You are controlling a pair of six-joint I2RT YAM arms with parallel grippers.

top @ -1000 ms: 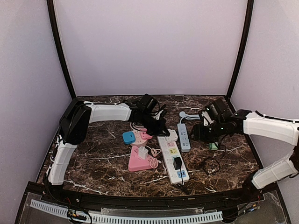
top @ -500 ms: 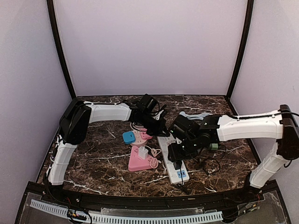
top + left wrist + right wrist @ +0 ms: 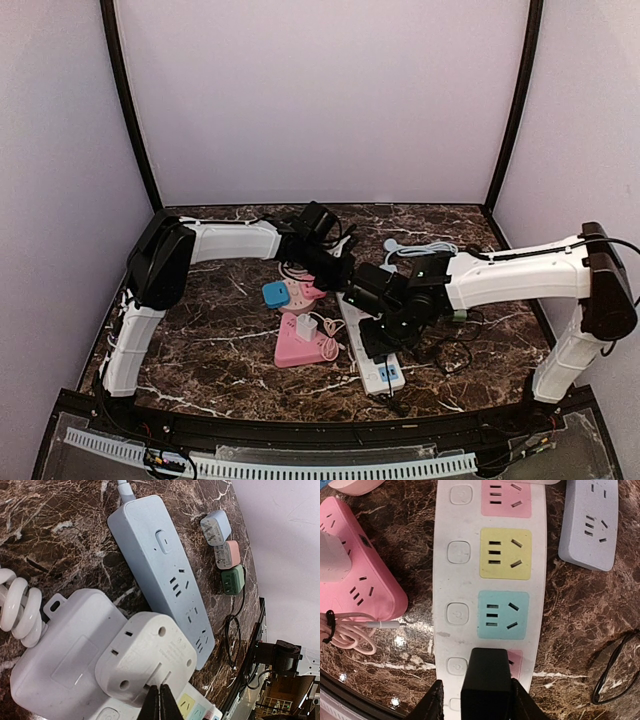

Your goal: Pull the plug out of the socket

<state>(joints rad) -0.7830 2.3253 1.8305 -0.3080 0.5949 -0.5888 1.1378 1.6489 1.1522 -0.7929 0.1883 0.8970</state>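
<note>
Black plug [image 3: 486, 680] sits in socket toward near end of white power strip [image 3: 465, 580] on marble worktop [image 3: 580, 610]. Right arm, out at right side a second ago, now swung in over strip. Right fingers [image 3: 431, 706] straddle plug while narrowing, gap showing on one side, not yet clamped. Left fingers [image 3: 154, 707] pinched shut, empty, tips at white adapter [image 3: 145, 660]. Grasp looks imminent, pull still to come.
</note>
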